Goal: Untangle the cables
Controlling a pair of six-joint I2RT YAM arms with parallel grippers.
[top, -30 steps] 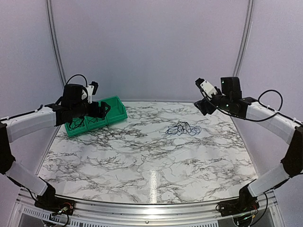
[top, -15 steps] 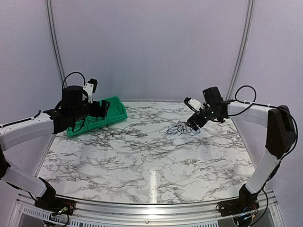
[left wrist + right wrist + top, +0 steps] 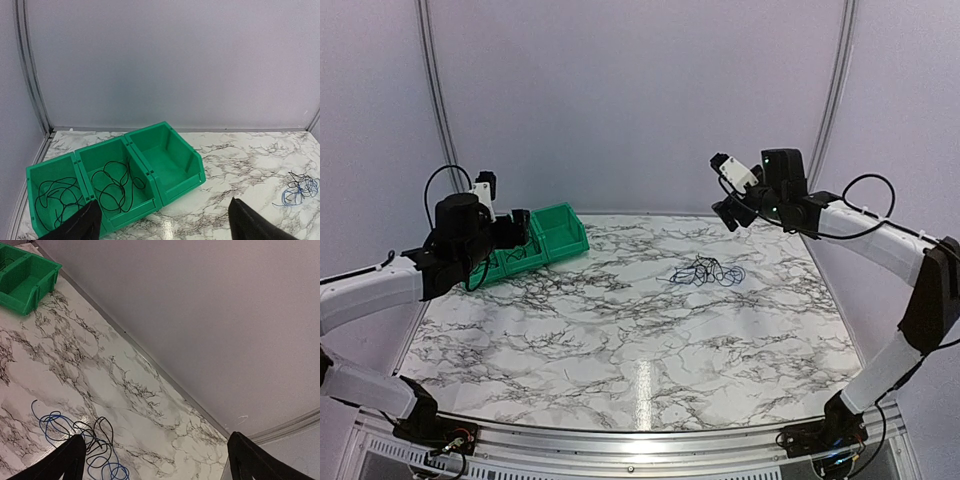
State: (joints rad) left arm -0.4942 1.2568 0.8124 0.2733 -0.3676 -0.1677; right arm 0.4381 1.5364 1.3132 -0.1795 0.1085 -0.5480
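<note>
A loose tangle of thin black and dark-blue cables [image 3: 708,272] lies on the marble table right of centre. It also shows in the right wrist view [image 3: 85,441] and, small, in the left wrist view [image 3: 299,188]. Two separate black cables lie in the green bins, one in the left compartment [image 3: 56,197] and one in the middle compartment [image 3: 114,184]. My left gripper [image 3: 523,231] is open and empty, hovering near the bins [image 3: 164,212]. My right gripper [image 3: 729,212] is open and empty, raised above and behind the tangle [image 3: 155,442].
The row of three green bins [image 3: 560,228] stands at the table's far left; its right compartment [image 3: 169,161] holds nothing. The bins' corner shows in the right wrist view [image 3: 31,286]. A pale wall and metal frame rails close off the back.
My right gripper dipped a little towards the tangle half a second ago and has risen back up, empty. My left arm has drawn back to the left, away from the bins.
</note>
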